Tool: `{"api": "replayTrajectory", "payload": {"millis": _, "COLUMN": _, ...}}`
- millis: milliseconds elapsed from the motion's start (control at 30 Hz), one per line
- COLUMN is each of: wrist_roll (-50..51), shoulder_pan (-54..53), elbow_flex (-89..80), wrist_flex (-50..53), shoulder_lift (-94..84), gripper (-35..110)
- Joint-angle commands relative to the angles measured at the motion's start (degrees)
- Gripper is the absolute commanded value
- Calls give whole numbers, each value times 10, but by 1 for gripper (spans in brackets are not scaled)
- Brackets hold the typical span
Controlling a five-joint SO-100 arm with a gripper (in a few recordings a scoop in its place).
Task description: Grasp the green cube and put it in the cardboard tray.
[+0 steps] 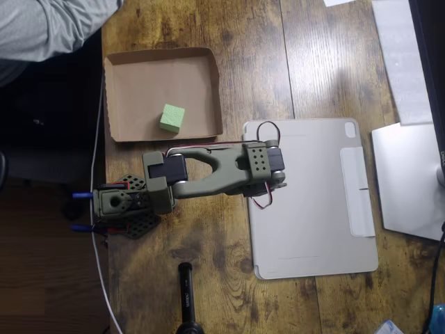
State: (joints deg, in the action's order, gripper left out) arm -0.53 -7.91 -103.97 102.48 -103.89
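green cube lies inside the cardboard tray.

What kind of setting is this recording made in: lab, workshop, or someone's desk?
Most likely a home or office desk: a wooden table with a grey tablet cover lying on it, and a person's sleeve at the edge. A cardboard tray holds the green cube.
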Motion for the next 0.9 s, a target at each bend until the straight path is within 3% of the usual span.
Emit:
{"api": "replayTrajectory", "payload": {"millis": 0, "wrist_roll": -9, "shoulder_pan": -18, "elbow_flex": 3, "wrist_flex": 6, "shoulder_lift": -33, "gripper": 6}}
{"api": "replayTrajectory", "payload": {"millis": 867, "wrist_roll": -2, "shoulder_pan": 0, "elbow_flex": -1, "wrist_flex": 7, "shoulder_lift": 10, "gripper": 6}}
